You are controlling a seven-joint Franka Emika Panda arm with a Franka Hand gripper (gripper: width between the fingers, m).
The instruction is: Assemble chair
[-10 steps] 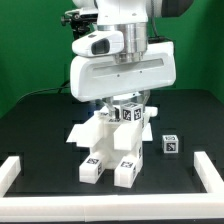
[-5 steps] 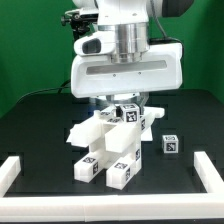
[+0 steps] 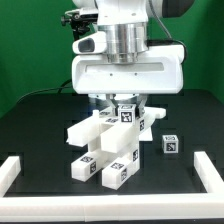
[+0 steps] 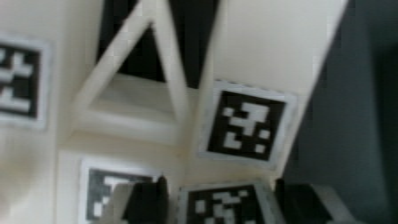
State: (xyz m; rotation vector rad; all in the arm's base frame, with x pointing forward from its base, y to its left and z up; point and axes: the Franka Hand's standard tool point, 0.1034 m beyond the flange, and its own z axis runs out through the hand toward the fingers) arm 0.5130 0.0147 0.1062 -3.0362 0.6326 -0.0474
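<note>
The chair [image 3: 105, 140] is a partly joined set of white blocky parts with black-and-white tags, lying tilted on the black table, its four long pieces reaching toward the front. My gripper [image 3: 126, 108] comes down from above and is shut on a tagged part at the top rear of the chair. In the wrist view the two dark fingers [image 4: 151, 200] flank a tagged white face of the chair [image 4: 228, 120], and my gripper [image 4: 228, 206] is closed on it. A loose small tagged cube [image 3: 170, 145] sits on the table at the exterior view's right.
Low white border rails stand at the front left [image 3: 10, 172] and front right [image 3: 205, 168] of the black table [image 3: 40, 125]. Green walls stand behind. The big white arm body hangs over the middle of the scene.
The held chair has swung a little: the front ends of its long pieces moved toward the exterior view's left and nearer the front. The grip stays shut. The loose cube has not moved.
</note>
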